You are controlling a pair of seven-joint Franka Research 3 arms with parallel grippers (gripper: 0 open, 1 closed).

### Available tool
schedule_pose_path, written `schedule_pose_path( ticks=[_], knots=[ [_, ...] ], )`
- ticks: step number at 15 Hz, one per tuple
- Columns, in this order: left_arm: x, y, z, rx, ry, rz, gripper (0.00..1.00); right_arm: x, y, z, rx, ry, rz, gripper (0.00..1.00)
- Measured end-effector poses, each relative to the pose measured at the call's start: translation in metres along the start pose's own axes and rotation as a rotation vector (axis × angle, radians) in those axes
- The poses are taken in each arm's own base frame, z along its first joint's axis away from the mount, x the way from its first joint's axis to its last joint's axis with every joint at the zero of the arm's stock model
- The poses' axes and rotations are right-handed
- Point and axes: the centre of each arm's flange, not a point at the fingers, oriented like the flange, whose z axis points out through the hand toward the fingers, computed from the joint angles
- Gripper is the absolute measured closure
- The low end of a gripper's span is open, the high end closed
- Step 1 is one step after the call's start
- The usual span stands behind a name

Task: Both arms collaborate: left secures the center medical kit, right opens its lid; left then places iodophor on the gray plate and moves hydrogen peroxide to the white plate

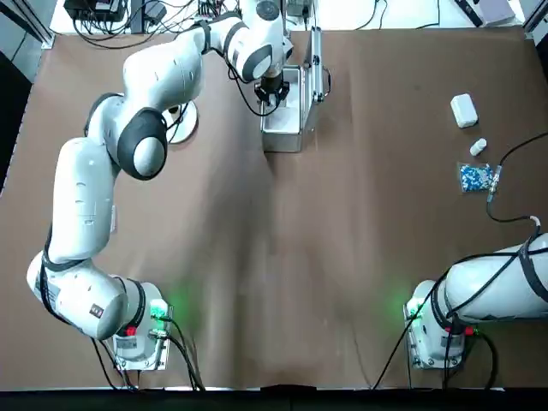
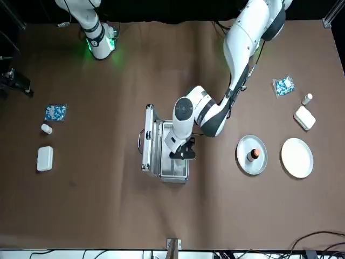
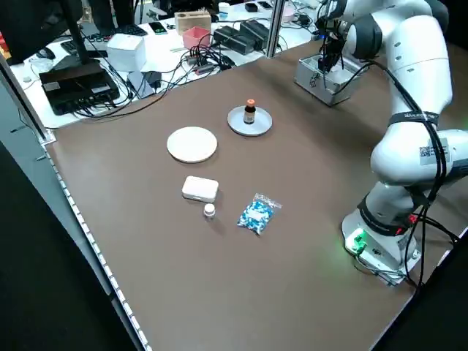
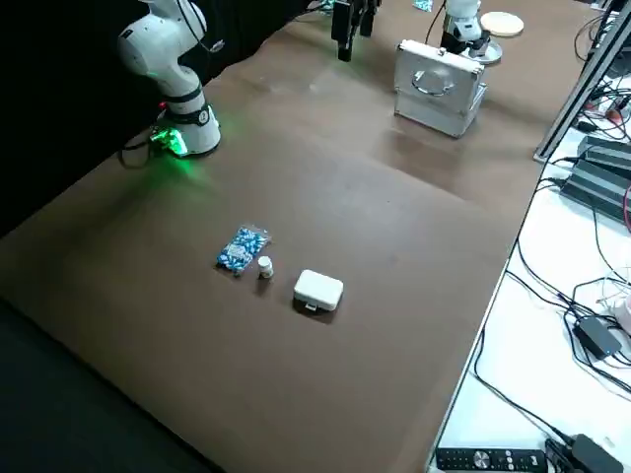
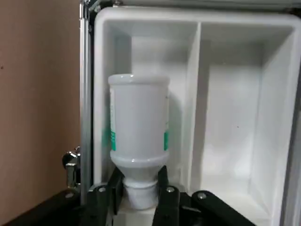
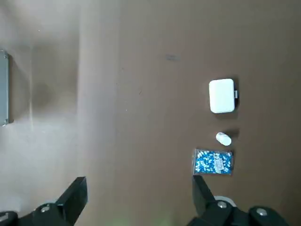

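The medical kit (image 1: 282, 120) stands at the table's far centre with its lid (image 1: 315, 64) raised upright. My left gripper (image 5: 139, 186) reaches down into the case and is shut on the neck of the hydrogen peroxide (image 5: 138, 122), a white bottle with a teal mark in one compartment. The iodophor (image 2: 252, 155) stands upright on the gray plate (image 2: 242, 162). Beside it lies the white plate (image 2: 297, 157), with nothing on it. My right gripper (image 6: 138, 181) hangs open high above the table, apart from everything.
A rounded white box (image 1: 463, 110), a small white vial (image 1: 478, 147) and a blue packet (image 1: 476, 177) lie at the table's right side. A like set, white box (image 3: 199, 189) among them, lies near the plates. Cables run along the far edge.
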Motion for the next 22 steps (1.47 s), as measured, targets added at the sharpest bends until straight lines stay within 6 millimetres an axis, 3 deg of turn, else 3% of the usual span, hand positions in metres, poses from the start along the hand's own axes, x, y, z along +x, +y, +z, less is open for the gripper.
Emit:
schedule_pose_path(
  ticks=[7, 13, 17, 22],
  knots=[
    [0.002, 0.0, -0.006, -0.001, 0.002, -0.033, 0.67, 0.0, 0.0, 0.0, 0.0, 0.001, 0.0, 0.01],
    [0.005, -0.004, -0.034, -0.042, -0.052, -0.128, 0.67, 0.0, 0.001, 0.0, 0.0, 0.0, 0.001, 0.01],
    [0.027, -0.035, -0.067, -0.113, -0.117, -0.236, 0.67, 0.0, 0.001, 0.0, 0.0, 0.0, 0.002, 0.01],
    [0.055, -0.092, -0.108, -0.161, -0.189, -0.352, 0.67, 0.0, 0.001, 0.001, 0.0, -0.001, 0.002, 0.01]
  ],
)
